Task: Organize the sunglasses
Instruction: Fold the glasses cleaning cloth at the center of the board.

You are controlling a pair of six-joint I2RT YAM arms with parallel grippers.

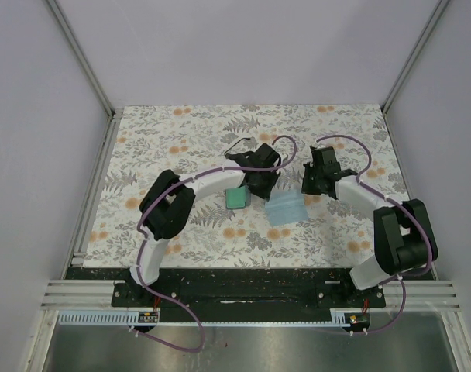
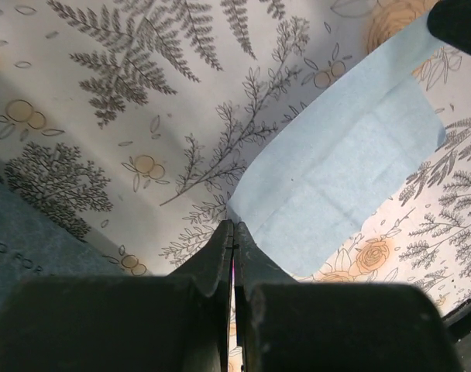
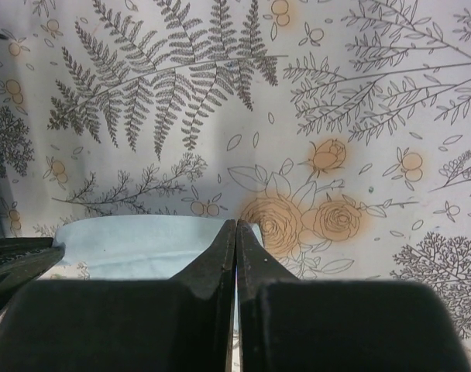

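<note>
The black wire-framed sunglasses [image 1: 237,144] lie behind my left gripper, partly hidden by it. The purple-lensed pair is out of view. A light-blue cloth [image 1: 286,208] lies between my grippers. My left gripper [image 1: 262,188] is shut with its tips on the cloth's left corner; the left wrist view shows the gripper [image 2: 233,225] and the cloth [image 2: 344,170]. My right gripper [image 1: 311,186] is shut with its tips on the other far corner; the right wrist view shows the gripper [image 3: 235,223] and the cloth [image 3: 135,248].
A teal case [image 1: 237,198] lies just left of the cloth, beside my left gripper, and also shows in the left wrist view [image 2: 22,248]. The floral table cover [image 1: 181,132] is bounded by metal rails and white walls.
</note>
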